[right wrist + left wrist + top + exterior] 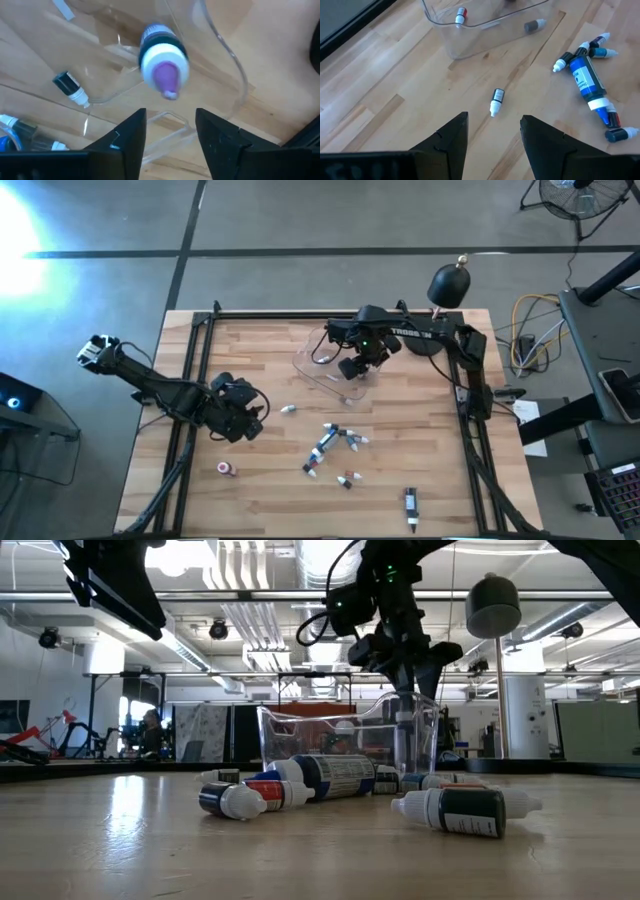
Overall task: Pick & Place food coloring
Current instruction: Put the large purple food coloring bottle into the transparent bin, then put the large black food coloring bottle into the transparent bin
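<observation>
Small food coloring bottles lie scattered on the wooden table: a white-capped one [496, 101] straight ahead of my left gripper [492, 132], which hovers open above the table [255, 418], and a cluster [330, 442] around a larger blue bottle [587, 80]. My right gripper [355, 372] hangs open over the clear tray [305, 365]. Below its fingers, a bottle with a white cap and purple tip [162, 62] points its cap at the camera, apart from both fingers. A white-capped bottle [461, 15] with a red label lies inside the tray.
Single bottles lie near the table's front edge [227, 469], [347, 478], [411, 505]. A dark bottle [70, 89] lies beside the tray wall. A black frame runs along the table's edges [190, 380]. A black lamp head [449, 283] stands at the far right corner.
</observation>
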`<state>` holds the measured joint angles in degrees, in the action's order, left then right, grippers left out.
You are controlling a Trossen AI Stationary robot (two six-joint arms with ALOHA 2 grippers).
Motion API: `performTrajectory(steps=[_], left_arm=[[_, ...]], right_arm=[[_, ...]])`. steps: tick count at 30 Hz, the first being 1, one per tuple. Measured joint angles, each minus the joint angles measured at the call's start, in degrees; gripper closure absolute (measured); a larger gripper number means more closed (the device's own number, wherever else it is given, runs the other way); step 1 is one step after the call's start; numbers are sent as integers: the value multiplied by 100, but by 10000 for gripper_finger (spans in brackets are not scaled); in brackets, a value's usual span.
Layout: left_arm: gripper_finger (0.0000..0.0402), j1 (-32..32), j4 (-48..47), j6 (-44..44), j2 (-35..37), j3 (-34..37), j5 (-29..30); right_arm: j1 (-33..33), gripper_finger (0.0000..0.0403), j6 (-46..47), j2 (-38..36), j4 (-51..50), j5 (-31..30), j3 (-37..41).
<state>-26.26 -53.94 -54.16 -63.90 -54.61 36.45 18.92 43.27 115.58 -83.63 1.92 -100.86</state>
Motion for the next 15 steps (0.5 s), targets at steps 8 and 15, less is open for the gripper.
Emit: performTrajectory(steps=[8,15], left_arm=[[245,0,3,7,0,0,0],[245,0,3,11,0,0,12]], right_arm=[[-46,197,2,-173,-74,-60,-77],[-854,191,246,-1129,-499,-65,5]])
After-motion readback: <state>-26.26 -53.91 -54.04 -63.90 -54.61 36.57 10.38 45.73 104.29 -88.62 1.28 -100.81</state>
